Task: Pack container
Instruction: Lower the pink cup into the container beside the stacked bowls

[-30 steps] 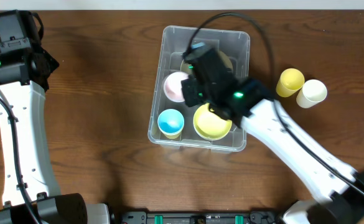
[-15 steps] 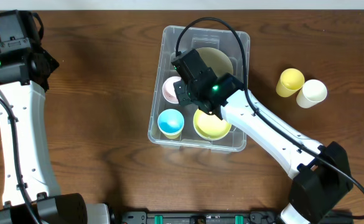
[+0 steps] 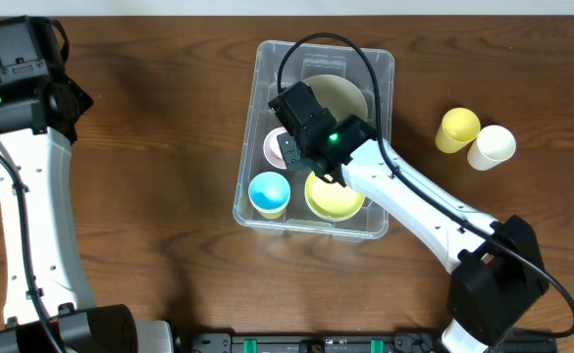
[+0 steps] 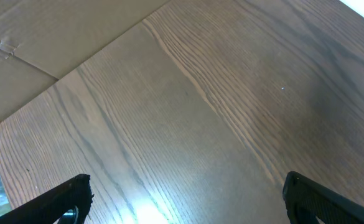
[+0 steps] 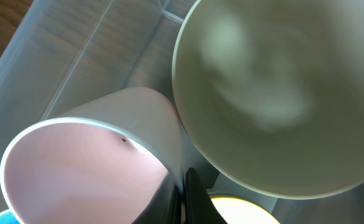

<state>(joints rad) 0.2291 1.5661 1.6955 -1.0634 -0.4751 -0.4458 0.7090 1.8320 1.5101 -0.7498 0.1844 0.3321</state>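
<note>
Pink plastic is what my right tool is down against: the pink cup, upright beside the pale green bowl. In the wrist view both dark fingers show, closed at the cup's rim in the gap between cup and bowl. The tool is shut, but I cannot tell whether I am gripping the cup.

All of this is inside the container, which sits directly under my right tool in the middle of the table. Its long axis runs away from me. The green bowl takes the far end and the pink cup sits at the left wall. The blue cup and the yellow bowl stand side by side at the near end. The only bare floor I can make out is the far left corner.

Outside, a yellow cup and a white cup stand touching on the table, just off the container's right wall. I judge these are next to go in, and they lie on my right arm's side, so that arm is the nearer one.

My left tool hangs well apart at the far left, fingers spread wide over bare wood, holding nothing.
</note>
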